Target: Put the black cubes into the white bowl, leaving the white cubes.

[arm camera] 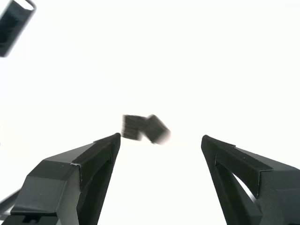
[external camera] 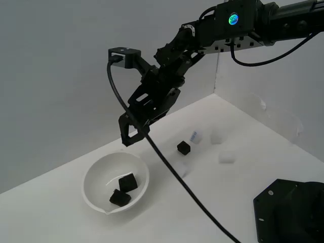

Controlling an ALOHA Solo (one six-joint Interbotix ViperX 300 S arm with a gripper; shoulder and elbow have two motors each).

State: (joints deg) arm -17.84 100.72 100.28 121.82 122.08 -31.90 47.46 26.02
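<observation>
The white bowl [external camera: 96,174] sits on the table toward the exterior view's left, with two black cubes [external camera: 124,190] lying inside it. A third black cube [external camera: 184,148] rests on the table to the bowl's right. My gripper [external camera: 130,139] hangs open just above the bowl's far rim, nothing between its fingers. In the wrist view the open gripper [arm camera: 161,140] frames the two black cubes [arm camera: 144,128], blurred against white. White cubes lie on the table: one with a bluish mark [external camera: 194,135], one farther right [external camera: 227,157], and one near the cable [external camera: 180,168].
A black cable [external camera: 167,162] trails from the wrist down across the table toward the front. A black base plate [external camera: 291,212] stands at the exterior view's lower right. White walls close in the table behind and on the right.
</observation>
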